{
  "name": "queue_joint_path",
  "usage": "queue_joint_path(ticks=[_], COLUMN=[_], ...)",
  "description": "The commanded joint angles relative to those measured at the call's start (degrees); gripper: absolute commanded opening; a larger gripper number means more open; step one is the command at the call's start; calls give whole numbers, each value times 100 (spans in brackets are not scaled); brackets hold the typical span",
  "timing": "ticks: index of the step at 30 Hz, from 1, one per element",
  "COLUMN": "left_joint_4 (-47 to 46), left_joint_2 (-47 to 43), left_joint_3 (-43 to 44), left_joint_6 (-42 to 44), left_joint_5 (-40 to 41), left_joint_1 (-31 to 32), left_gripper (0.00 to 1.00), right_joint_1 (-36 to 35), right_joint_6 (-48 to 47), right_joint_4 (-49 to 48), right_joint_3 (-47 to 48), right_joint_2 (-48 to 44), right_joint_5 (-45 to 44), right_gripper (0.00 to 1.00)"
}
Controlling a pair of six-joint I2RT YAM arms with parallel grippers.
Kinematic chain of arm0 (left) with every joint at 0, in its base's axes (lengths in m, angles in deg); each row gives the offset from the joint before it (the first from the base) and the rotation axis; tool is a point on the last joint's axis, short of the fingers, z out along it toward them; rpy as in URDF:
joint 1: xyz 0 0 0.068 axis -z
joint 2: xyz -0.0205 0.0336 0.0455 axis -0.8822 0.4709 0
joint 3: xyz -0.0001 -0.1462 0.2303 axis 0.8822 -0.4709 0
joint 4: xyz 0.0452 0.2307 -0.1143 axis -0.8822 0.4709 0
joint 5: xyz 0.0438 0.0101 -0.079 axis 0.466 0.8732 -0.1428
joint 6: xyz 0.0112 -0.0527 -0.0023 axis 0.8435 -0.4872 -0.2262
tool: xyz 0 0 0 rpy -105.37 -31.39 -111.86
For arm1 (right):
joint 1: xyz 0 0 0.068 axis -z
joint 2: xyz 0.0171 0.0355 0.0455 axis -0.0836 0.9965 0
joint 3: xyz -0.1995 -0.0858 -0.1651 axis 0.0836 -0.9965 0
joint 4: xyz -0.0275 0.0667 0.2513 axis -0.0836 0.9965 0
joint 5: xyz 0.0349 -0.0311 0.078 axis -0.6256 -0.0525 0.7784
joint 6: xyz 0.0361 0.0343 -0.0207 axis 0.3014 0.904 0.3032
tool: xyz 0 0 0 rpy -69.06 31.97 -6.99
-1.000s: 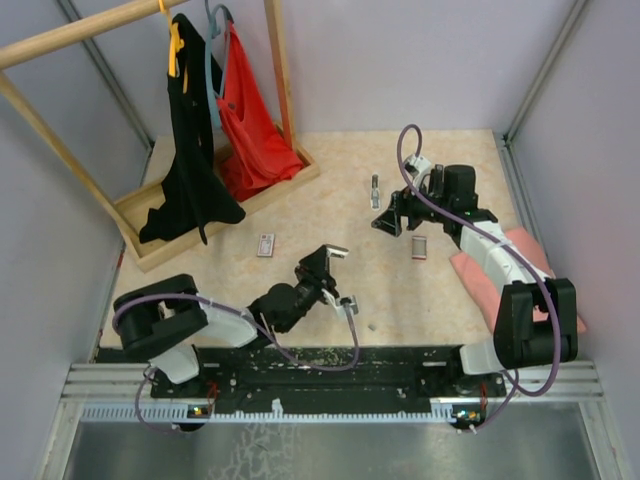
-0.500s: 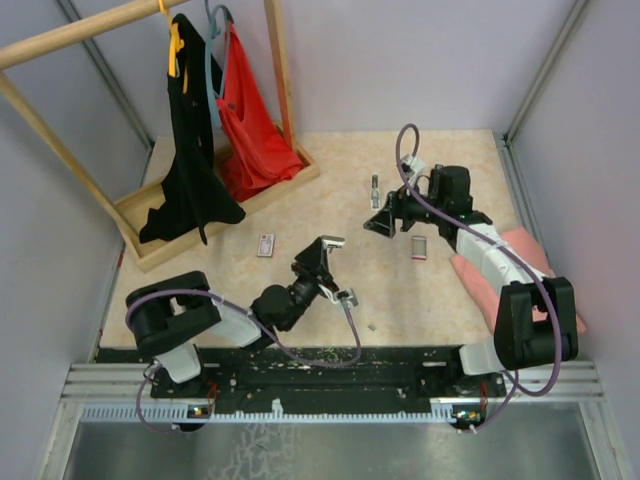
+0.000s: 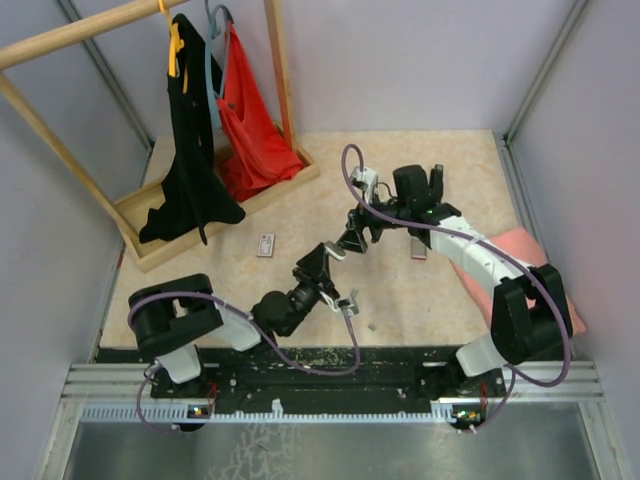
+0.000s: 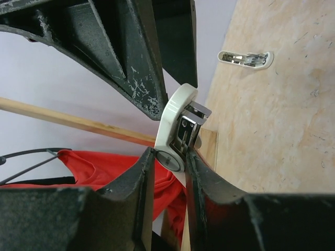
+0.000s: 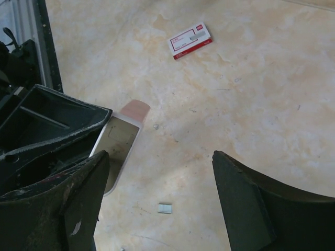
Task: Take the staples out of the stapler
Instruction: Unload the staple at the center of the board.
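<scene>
Two grippers: left gripper (image 4: 168, 157) is clenched on the stapler (image 4: 175, 110); right gripper (image 5: 159, 162) is spread wide just beside it.
Staples: one silver fragment (image 5: 164, 208) is seen loose on the table (image 5: 251, 104), apart from the stapler.
Around: red-labelled box (image 5: 189, 40), pink cloth (image 3: 525, 248), red garment (image 3: 250, 130).
Obstruction: the stapler's lower part is hidden by the left fingers (image 4: 125, 209).

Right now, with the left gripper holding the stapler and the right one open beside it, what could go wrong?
1. The left gripper clamps the stapler by one end only; a push from the right gripper may twist it loose.
2. The two grippers sit very close, so they could clash.
3. Whatever comes out may scatter; one staple piece already lies on the table.
</scene>
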Motion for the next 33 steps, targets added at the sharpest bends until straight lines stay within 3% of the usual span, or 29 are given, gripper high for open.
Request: queue_joint_path(ticks=[1, 5, 12, 18, 25, 33], left_joint_4=[-620, 14, 4646, 7374, 8934, 9850], left_joint_2=[-103, -226, -1109, -1283, -1142, -935], left_joint_3=[46, 129, 900, 1869, 2770, 3346], left_joint_6=[11, -379, -2456, -3512, -4153, -4535], left_joint_5=[-75, -96, -938, -2352, -3923, -5326], left_joint_1=[-1, -40, -415, -1047, -1826, -2439], left_gripper=[0, 0, 0, 0, 0, 0], right_joint_1=[9, 162, 773, 881, 881, 873], right_joint_6=[-352, -42, 138, -912, -2694, -4040], right_joint_4=[375, 35, -913, -595, 354, 339], right_joint_3=[48, -27, -420, -468, -410, -921], right_joint_2=[-230, -474, -1189, -1667, -1942, -2193], right_joint_5=[-379, -408, -450, -405, 51, 498], right_gripper=[80, 81, 85, 86, 89, 83])
